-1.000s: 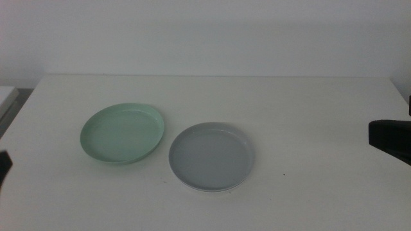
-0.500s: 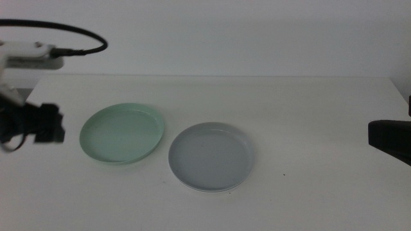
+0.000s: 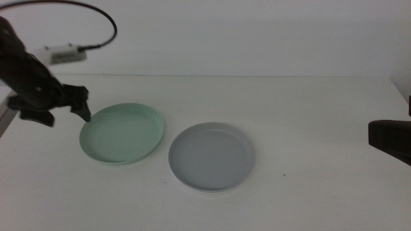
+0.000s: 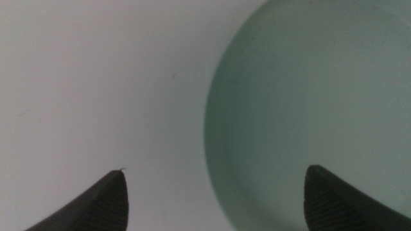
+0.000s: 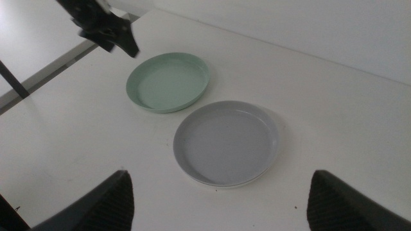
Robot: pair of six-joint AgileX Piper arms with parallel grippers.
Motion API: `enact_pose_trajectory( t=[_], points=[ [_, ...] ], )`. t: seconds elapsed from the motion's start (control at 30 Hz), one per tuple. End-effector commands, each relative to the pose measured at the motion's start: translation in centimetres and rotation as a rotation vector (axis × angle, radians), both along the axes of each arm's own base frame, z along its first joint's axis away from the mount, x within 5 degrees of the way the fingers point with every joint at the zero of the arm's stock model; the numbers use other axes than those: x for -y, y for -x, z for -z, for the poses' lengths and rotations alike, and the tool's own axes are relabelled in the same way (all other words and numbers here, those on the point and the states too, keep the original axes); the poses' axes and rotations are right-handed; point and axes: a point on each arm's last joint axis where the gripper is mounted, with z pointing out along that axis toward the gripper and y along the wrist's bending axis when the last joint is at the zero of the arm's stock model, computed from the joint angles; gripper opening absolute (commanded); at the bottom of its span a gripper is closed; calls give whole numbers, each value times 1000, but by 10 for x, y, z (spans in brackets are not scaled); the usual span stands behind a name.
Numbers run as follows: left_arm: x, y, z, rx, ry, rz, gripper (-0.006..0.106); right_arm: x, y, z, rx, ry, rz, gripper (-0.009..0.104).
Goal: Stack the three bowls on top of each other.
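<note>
White matte table (image 3: 321, 115), broad and rectangular, its far edge set against a plain off-white wall (image 3: 257, 32); a dark gap with a pale strip runs along its left side; lighting soft, even, shadows faint.

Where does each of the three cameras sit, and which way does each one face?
Middle view: in front, above the table, looking forward and down; left gripper enters at left, right arm at right edge.
Left wrist view: straight down over the mint green bowl rim, own open jaws straddling it.
Right wrist view: high, angled down across the table to the grey bowl, a white bowl edge beneath; own jaws open.
All three show the green bowl.
</note>
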Motion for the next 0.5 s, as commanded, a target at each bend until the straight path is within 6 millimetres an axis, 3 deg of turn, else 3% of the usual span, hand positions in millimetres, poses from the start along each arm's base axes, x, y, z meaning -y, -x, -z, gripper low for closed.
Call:
enact_pose_trajectory(
  t=[0.0, 0.1, 0.2, 0.33, 0.47],
  points=[
    [0, -14, 20, -35, 28, 8, 92, 1, 0, 0, 10, 1, 6, 92],
    [0, -23, 42, -74, 49, -1, 85, 1, 0, 0, 10, 1, 6, 92],
    [1, -28, 59, -89, 66, -16, 70, 1, 0, 0, 10, 1, 6, 92],
    [2, -31, 75, -108, 96, -33, 41, 1, 0, 0, 10, 1, 6, 92],
    [4, -30, 76, -121, 112, -32, 12, 1, 0, 0, 10, 1, 6, 92]
  ],
)
